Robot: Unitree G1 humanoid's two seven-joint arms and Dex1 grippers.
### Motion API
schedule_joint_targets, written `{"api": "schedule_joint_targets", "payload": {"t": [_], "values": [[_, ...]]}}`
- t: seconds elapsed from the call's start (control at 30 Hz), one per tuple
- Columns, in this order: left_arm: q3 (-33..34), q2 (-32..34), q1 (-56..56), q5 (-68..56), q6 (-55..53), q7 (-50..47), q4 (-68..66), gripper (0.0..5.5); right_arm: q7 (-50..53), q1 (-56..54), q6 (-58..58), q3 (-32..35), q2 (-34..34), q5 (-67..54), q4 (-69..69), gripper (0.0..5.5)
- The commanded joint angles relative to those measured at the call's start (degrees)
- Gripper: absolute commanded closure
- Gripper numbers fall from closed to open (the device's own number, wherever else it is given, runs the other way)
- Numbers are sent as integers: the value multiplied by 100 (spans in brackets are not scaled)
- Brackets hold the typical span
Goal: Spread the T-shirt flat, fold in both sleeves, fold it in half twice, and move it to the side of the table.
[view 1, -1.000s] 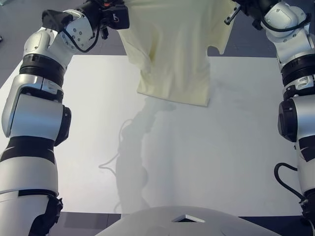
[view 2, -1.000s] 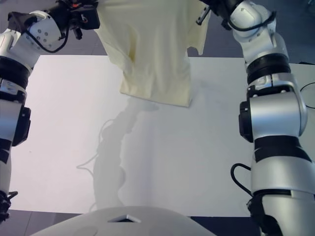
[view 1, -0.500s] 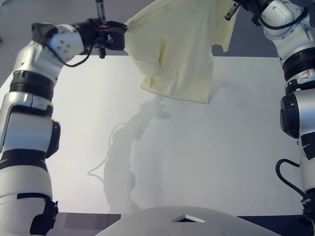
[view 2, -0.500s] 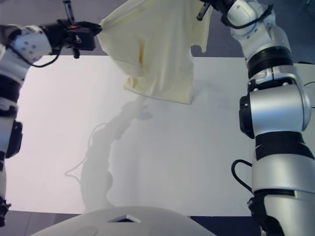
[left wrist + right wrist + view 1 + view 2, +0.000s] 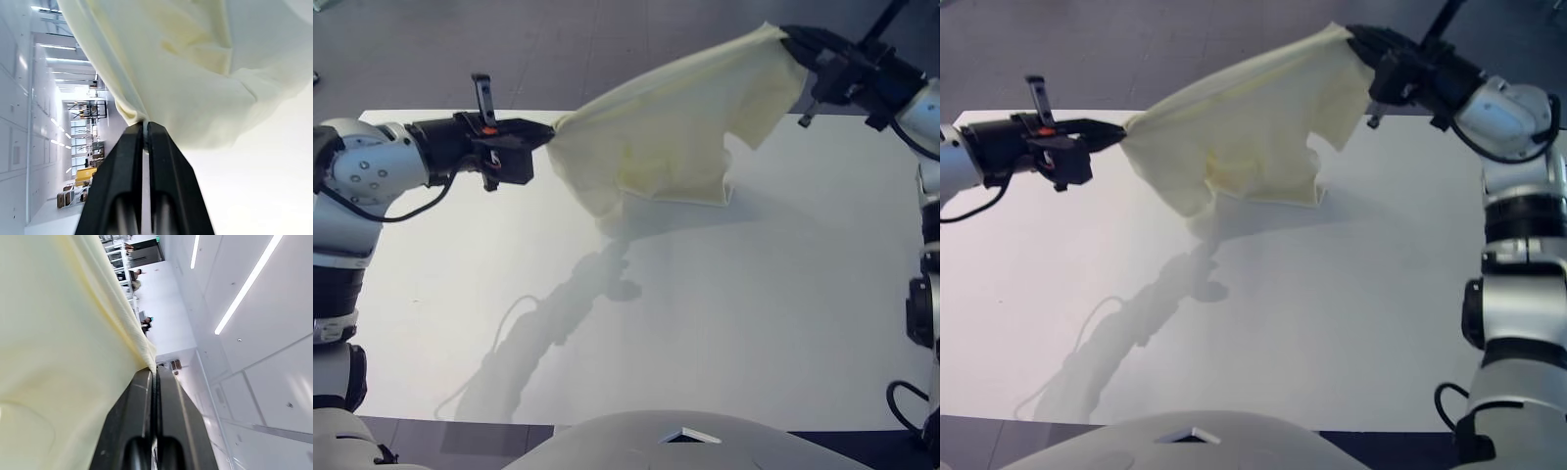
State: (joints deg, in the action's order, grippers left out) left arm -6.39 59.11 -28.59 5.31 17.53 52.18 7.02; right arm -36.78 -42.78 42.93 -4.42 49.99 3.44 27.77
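Spanning the far part of the white table [image 5: 724, 323], the pale yellow T-shirt [image 5: 671, 137] hung stretched between both arms, lower and wider than a second before. The left gripper [image 5: 546, 135] pinched one corner and the right gripper [image 5: 791, 39] clamped the other, after both arms had swung outward.

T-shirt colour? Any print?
Plain pale yellow T-shirt, no print visible; clearest in left eye view.

I see silver-white arm shells [image 5: 367, 166], black joint bands [image 5: 335, 284], a looping black cable [image 5: 411, 211], orange-tabbed black left gripper [image 5: 546, 134].
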Motion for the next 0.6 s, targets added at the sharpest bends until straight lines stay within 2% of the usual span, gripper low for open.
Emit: {"api": "schedule_joint_targets", "payload": {"t": [0.03,0.17,0.4,0.5,0.6], "values": [[401,522,841,-324,-489,527,642,550,-481,1776,-1249,921,795,-1020,-2153,550],[933,836,1664,-792,-700,906,1373,550,-881,3397,-2191,1526,984,-1668,-3872,550],[1676,1014,2375,-1297,-954,1300,2010,550,-1605,4855,-3319,2617,1093,-2454,-5551,550],[1796,1049,2798,-1439,-904,1580,2206,550,-2018,5427,-3355,2691,1097,-2331,-5809,550],[1603,1025,3409,-1478,-823,1816,2538,550,-2474,6203,-3147,2391,1095,-1811,-5872,550]]}}
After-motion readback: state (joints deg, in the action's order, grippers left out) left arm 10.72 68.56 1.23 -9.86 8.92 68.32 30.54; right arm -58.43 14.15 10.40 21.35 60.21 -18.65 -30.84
